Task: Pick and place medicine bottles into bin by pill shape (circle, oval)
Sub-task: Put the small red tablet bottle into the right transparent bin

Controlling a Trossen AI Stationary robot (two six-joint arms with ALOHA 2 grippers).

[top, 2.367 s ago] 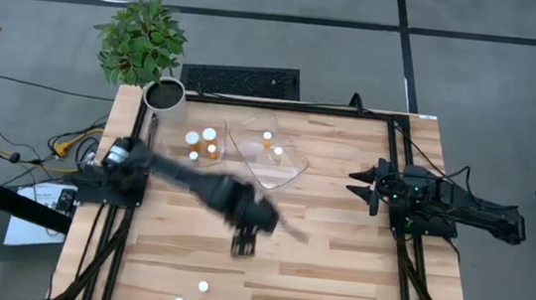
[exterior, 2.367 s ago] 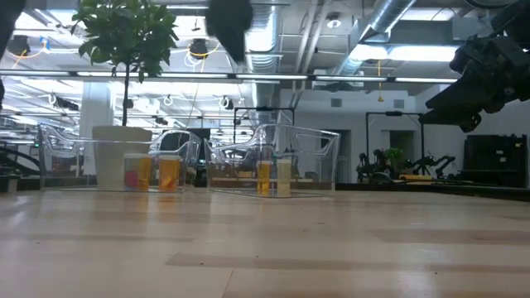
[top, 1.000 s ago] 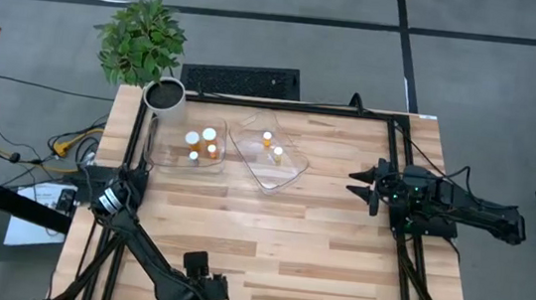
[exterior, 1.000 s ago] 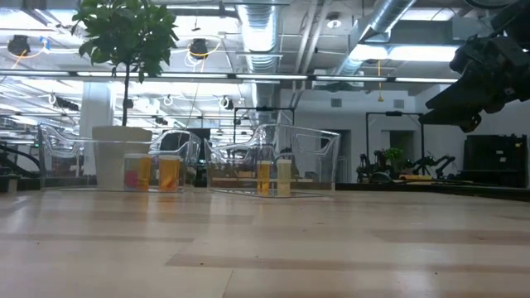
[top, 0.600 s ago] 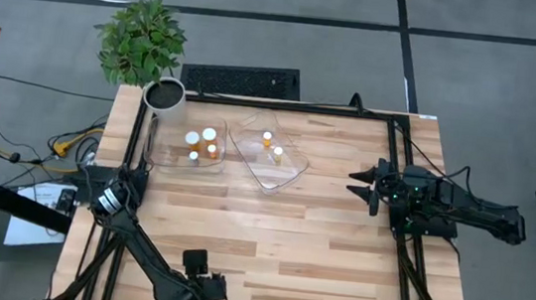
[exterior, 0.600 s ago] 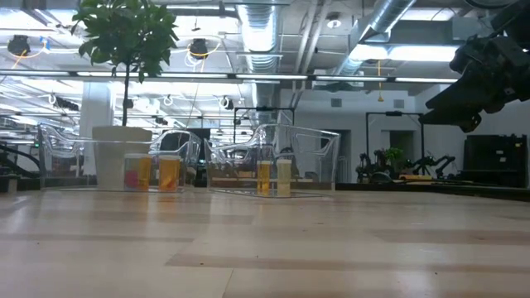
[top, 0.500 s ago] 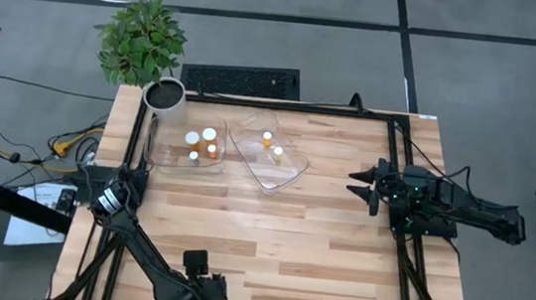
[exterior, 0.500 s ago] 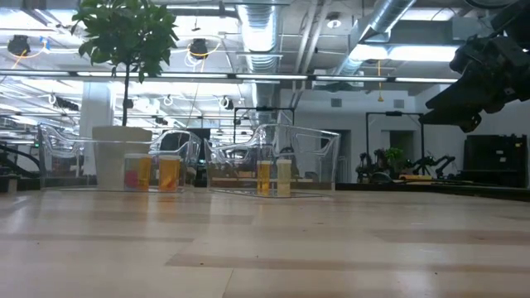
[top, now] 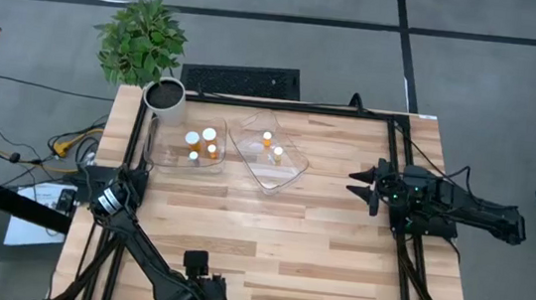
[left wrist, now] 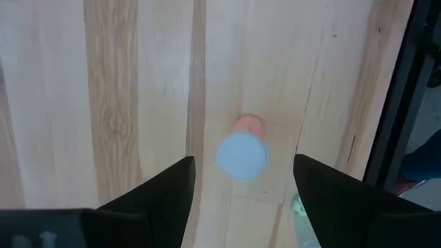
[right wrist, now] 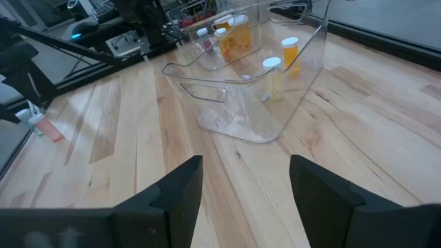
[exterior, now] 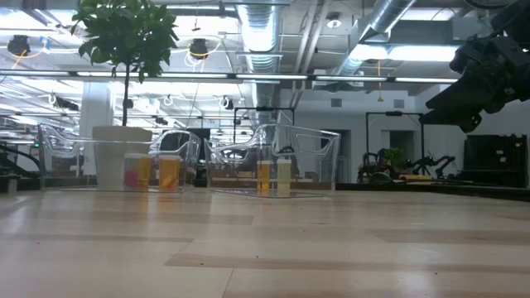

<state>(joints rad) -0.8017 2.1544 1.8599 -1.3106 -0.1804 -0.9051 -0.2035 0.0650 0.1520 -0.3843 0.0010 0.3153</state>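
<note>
Approach to a pick: the left gripper (left wrist: 241, 189), jaws parted and empty, hangs directly above a small pink bottle with a round white cap (left wrist: 242, 153) standing near the table's front edge. Next it must descend squarely and close. Two clear plastic tubs (top: 269, 155) holding sorted bottles sit far back, unobstructed. The right gripper (right wrist: 242, 184) waits open at the right edge.
</note>
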